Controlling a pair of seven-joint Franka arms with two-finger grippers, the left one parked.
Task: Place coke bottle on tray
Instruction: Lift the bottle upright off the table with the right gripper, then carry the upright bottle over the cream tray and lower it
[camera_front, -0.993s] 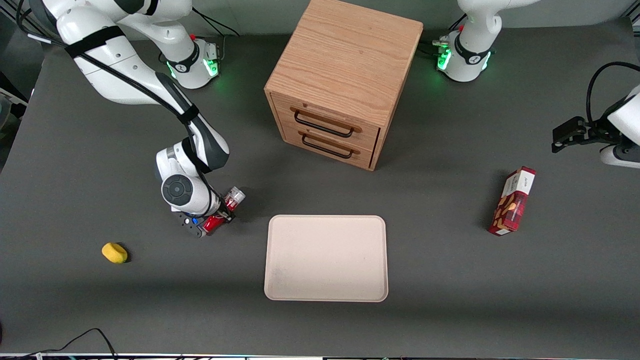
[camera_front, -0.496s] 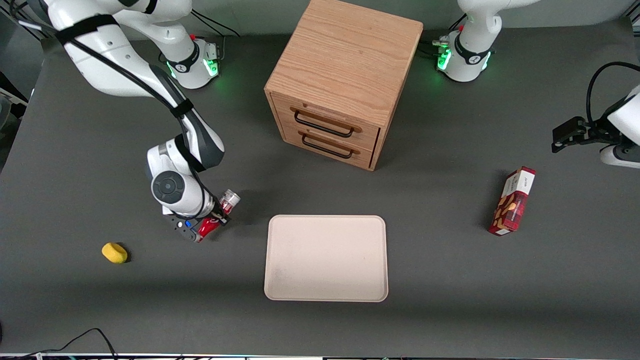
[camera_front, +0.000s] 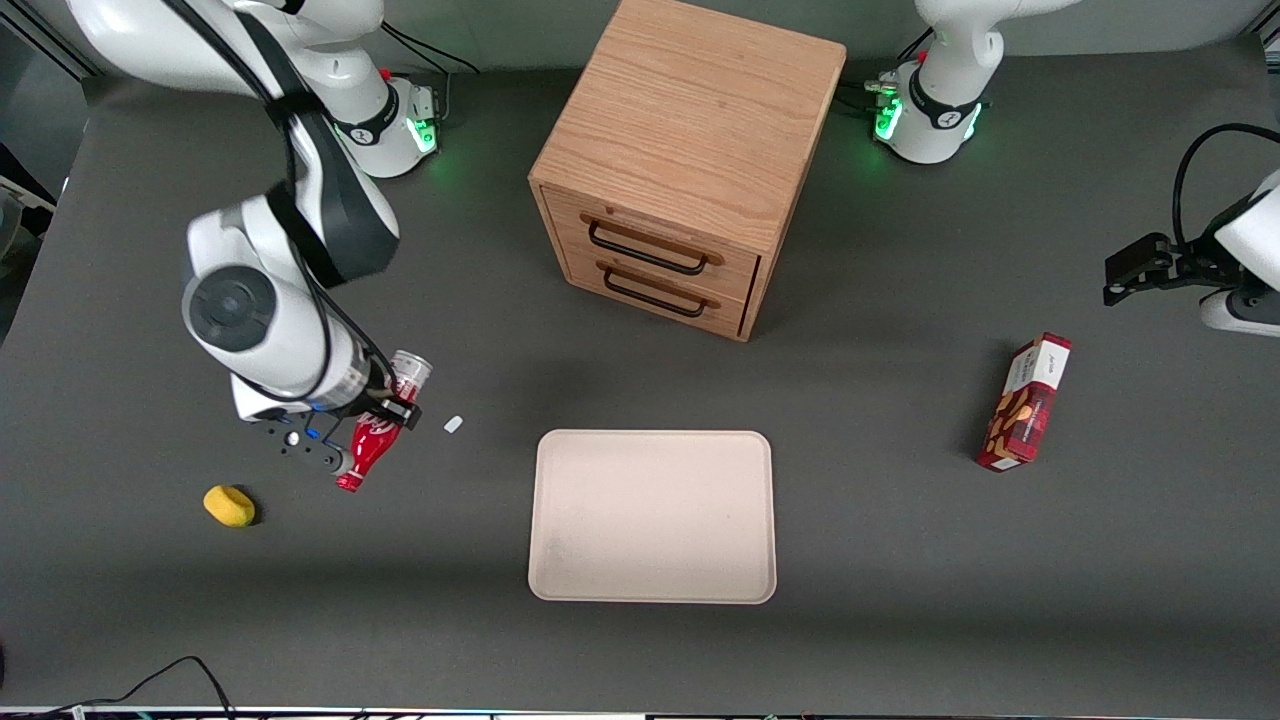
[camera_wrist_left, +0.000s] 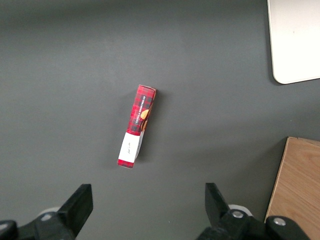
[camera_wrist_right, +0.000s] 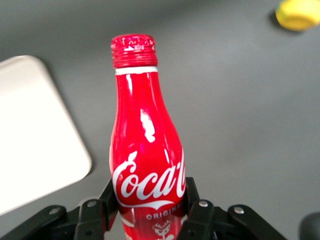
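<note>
The gripper (camera_front: 383, 415) holds the glossy red coke bottle (camera_front: 378, 431) by its lower body, lifted above the matte grey table (camera_front: 900, 560). The bottle lies tilted, ribbed cap toward the front camera, beside the smooth cream tray (camera_front: 652, 516) with rounded corners, apart from it

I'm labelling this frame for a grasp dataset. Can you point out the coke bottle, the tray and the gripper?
coke bottle (camera_wrist_right: 145, 150): right wrist view, on its red body.
tray (camera_front: 652, 516): front view, on its bare middle.
gripper (camera_front: 372, 418): front view, above the table beside the tray, jaws shut on the bottle.
</note>
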